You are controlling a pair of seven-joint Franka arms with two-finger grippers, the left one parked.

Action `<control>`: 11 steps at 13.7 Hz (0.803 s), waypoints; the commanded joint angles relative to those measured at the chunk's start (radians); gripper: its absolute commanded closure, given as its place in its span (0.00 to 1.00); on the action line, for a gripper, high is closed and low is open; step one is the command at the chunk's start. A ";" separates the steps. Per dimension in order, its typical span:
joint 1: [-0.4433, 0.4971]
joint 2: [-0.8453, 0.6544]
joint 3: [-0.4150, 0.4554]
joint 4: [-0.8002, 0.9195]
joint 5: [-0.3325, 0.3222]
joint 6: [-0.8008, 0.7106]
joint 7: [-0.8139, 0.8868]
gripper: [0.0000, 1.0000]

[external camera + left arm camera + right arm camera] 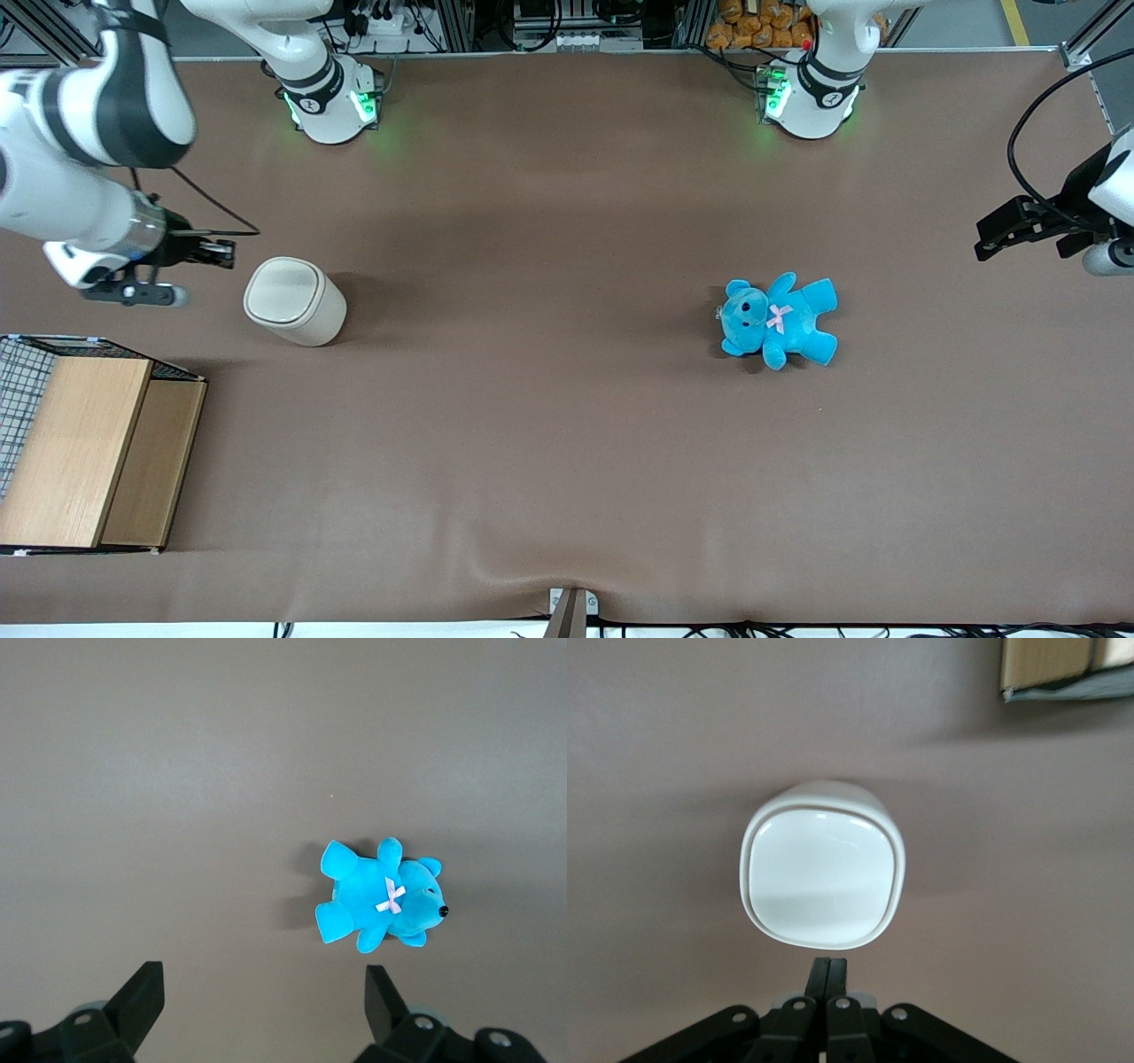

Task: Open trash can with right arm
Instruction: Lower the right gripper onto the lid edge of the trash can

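The right arm's end effector (221, 252) hovers just beside the trash can (295, 300), its two black fingers (827, 977) pressed together and holding nothing, their tips close to the lid's rim but not touching it. The trash can stands upright on the brown surface (549, 443) toward the working arm's end, its cream lid (823, 875) shut flat, a little farther from the front camera than the wooden box (89, 447) with wire mesh. The risk from here is likely a shove rather than a lift: the bin looks light, and closed fingers driven sideways into its rim or wall could slide it across the cloth or tip it over instead of raising the lid. A press landing off the lid's working edge might also slip off the smooth, rounded plastic, leaving the lid closed. The bin could be nudged toward the box if pushed that way. The blue teddy (778, 320) lies well apart, toward the parked arm's end, and seems out of harm's way. By count: one trash can, one lid, one wooden box, one teddy, one end effector at work.
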 commanded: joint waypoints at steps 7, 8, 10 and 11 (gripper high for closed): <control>-0.006 -0.077 0.002 -0.208 0.011 0.167 0.036 1.00; -0.009 -0.072 0.000 -0.208 0.011 0.184 0.036 1.00; -0.034 -0.060 -0.001 -0.238 0.011 0.256 0.030 1.00; -0.038 -0.058 -0.001 -0.264 0.011 0.308 0.025 1.00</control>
